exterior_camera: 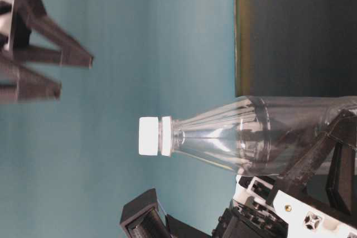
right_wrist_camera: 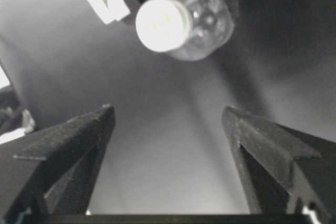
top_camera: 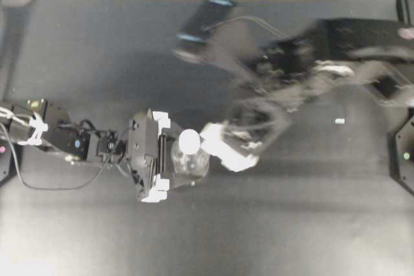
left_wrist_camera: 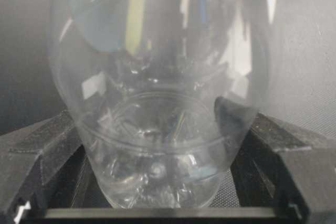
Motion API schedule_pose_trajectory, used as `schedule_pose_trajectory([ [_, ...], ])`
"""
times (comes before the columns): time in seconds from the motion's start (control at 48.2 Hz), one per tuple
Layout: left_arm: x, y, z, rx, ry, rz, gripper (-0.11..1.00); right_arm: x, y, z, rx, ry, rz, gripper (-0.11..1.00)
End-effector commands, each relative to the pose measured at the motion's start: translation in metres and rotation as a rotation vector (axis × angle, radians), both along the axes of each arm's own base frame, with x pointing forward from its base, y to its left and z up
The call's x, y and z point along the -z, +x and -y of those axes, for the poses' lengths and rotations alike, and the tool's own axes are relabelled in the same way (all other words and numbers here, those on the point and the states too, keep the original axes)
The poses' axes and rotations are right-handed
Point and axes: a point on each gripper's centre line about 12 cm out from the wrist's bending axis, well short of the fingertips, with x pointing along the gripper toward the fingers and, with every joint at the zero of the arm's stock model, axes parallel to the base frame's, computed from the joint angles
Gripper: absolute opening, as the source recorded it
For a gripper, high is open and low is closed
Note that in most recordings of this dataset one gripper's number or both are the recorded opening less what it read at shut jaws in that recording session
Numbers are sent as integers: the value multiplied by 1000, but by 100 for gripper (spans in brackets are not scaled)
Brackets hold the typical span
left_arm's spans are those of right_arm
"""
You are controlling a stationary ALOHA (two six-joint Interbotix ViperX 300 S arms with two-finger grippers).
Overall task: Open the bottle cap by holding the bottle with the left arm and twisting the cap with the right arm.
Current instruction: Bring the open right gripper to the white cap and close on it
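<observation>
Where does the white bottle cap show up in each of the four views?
Overhead: cap just left of centre, atop the bottle.
Table-level: left of centre, at the bottle's neck end; the picture is turned sideways.
Left wrist: not in it, only the bottle body.
Right wrist: top centre, beyond the open right fingers.
Shared landmark: the clear bottle.

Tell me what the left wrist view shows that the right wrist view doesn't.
Only the left wrist view shows the clear bottle's lower body seated between the left gripper's black fingers. Only the right wrist view shows the white bottle cap, with the right gripper open and apart from it. Both show the bottle and the dark table.
</observation>
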Motion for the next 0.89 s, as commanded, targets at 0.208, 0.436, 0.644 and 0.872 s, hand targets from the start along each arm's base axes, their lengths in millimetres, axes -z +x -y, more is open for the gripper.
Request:
schedule_pose_trajectory([
  [0.208,-4,1,5,14,-2,14,83,22,37,-8,56,33,-85,79],
  [0.436,-4,1,6,16,-1,12,83,39,51,-8,83,41,-119,79],
  [0.644,-3,1,6,17,1,9,83,51,56,-8,83,39,-144,76],
  [0.872,-2,1,6,16,1,5,83,56,54,-8,76,33,-181,43],
])
